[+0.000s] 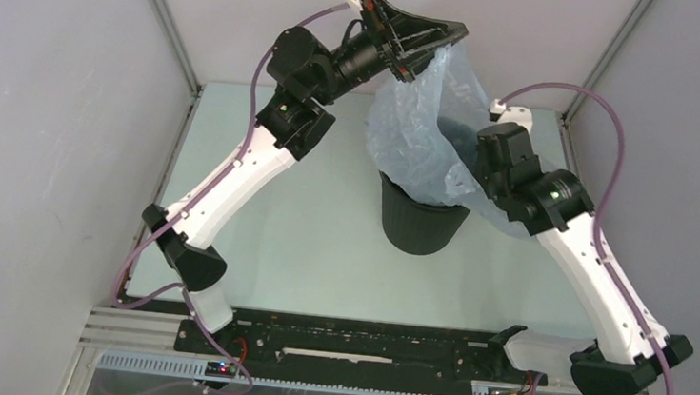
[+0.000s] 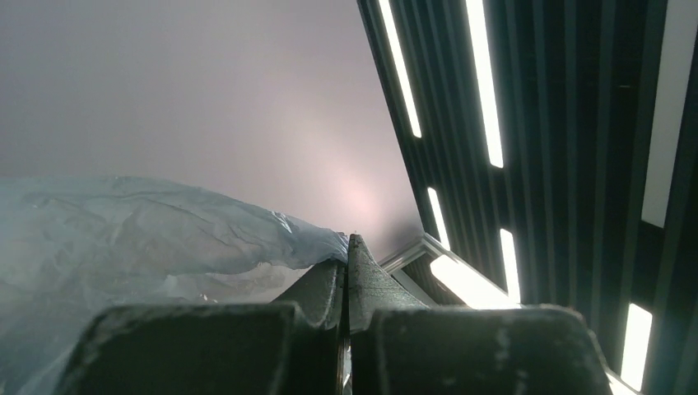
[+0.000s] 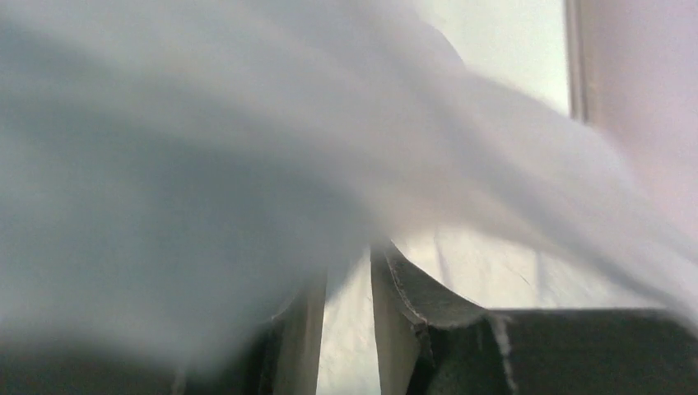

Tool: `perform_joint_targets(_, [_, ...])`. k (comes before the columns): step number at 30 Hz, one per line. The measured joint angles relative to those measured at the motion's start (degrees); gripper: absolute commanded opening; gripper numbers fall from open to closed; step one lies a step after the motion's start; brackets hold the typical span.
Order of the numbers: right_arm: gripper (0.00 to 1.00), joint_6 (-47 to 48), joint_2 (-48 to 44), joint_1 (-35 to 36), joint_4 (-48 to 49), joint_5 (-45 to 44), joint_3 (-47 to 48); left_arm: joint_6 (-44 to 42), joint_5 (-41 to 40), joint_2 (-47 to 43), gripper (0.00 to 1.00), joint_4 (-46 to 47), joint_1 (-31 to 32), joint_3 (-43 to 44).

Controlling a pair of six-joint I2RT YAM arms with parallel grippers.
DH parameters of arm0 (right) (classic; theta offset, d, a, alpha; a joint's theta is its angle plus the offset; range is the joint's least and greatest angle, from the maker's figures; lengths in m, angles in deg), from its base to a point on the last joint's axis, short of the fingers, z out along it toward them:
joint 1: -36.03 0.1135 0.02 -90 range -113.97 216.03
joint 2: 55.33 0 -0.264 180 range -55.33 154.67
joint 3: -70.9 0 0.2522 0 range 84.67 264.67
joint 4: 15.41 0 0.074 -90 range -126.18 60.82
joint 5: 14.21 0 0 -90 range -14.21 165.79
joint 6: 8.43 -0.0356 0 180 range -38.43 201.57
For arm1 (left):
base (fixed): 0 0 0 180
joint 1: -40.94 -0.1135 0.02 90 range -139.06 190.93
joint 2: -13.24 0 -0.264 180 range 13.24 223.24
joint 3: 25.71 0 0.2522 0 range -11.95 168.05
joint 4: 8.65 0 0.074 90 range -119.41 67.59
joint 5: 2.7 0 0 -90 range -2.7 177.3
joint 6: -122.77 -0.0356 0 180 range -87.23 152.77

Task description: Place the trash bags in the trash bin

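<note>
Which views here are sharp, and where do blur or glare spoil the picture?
Top external: evenly lit and sharp, with the trash bag and trash bin clear. Left wrist: the bag's wrinkles are crisp, but the ceiling light strips blow out. Right wrist: the bag close to the lens is a soft blur.

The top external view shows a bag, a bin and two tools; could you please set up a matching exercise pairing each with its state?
1. trash bag
2. trash bin
3. left tool
4. right tool

A. black, upright on the table
B. shut on the trash bag, raised high
C. pale, hanging down to the bin's mouth
D. slightly open, trash bag draped over it

Pairs: 1-C, 2-A, 3-B, 4-D
</note>
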Motion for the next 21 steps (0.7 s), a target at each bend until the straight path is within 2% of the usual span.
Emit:
perform_joint_targets(4, [0.37,-0.11,-2.97,-0.68,-6.64,-3.78,3.67,0.11,-0.07,-0.46,0.00,0.79,-1.27,-0.24])
perform_joint_targets(8, [0.38,0.42,-4.66,-3.80,-9.11,-6.01,9.51,0.57,0.20,-0.28,0.00,0.85,-1.31,0.61])
perform_joint_targets(16, [0.41,3.04,-3.67,-6.12,-15.32,-8.83,25.66,2.56,0.28,0.44,0.00,1.84,-0.72,4.11])
perform_joint_targets(21, [0.58,3.19,-3.54,-6.21,-15.96,-2.14,33.57,4.61,0.28,5.51,0.00,2.78,2.60,11.45])
